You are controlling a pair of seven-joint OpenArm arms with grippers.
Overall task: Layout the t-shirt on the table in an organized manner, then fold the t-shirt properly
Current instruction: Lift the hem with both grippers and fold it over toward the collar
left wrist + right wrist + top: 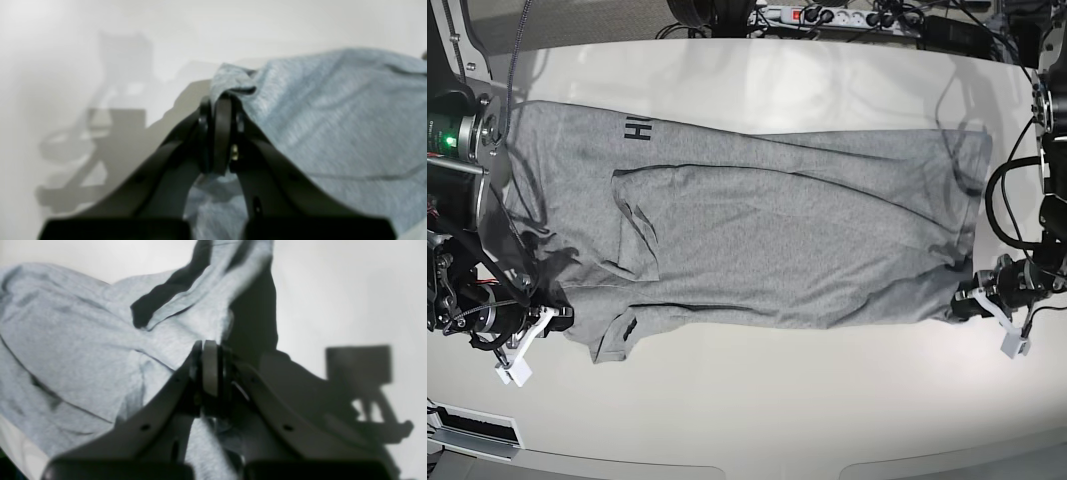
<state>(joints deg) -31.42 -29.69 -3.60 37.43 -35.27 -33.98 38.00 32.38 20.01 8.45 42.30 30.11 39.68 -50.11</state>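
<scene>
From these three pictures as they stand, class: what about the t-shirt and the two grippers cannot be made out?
- Lettering on the t-shirt, base view: mostly folded under, only a few letters show.
- Left gripper, left wrist view: blurred; cloth hides its tips.
- Right gripper, right wrist view: tips buried in fabric.
- Table, base view: cut off by edges.

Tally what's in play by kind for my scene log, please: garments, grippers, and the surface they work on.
Garments: 1, the t-shirt, grey, spread partly folded.
Grippers: 2, the left gripper and the right gripper, each shut on a near corner of the t-shirt.
Work surfaces: 1, the table, off-white.
Total: 4
</scene>
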